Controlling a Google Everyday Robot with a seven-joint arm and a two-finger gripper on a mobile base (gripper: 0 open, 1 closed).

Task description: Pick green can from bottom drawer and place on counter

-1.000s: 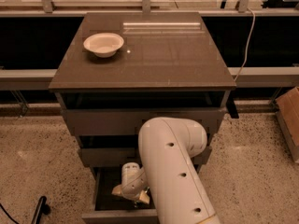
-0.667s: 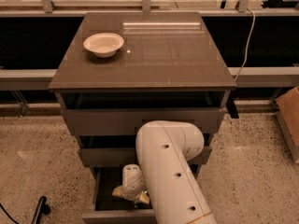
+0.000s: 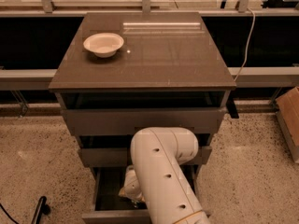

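Observation:
The bottom drawer (image 3: 108, 215) is pulled open at the foot of the cabinet, and its inside is dark. My white arm (image 3: 163, 171) reaches down into it from the front. My gripper (image 3: 129, 192) is inside the drawer, near its middle, mostly hidden by the arm. The green can is hidden from view. The counter (image 3: 159, 62) is the glossy dark brown top of the cabinet, well above the gripper.
A white bowl (image 3: 103, 44) sits at the counter's back left. The two wider drawers (image 3: 140, 120) stand slightly open above the bottom one. A cardboard box (image 3: 289, 118) is on the speckled floor at the right. A black cable (image 3: 39, 211) lies at lower left.
My arm has shifted slightly left and lower over the open drawer. The gripper stays inside the drawer. Nothing else has moved.

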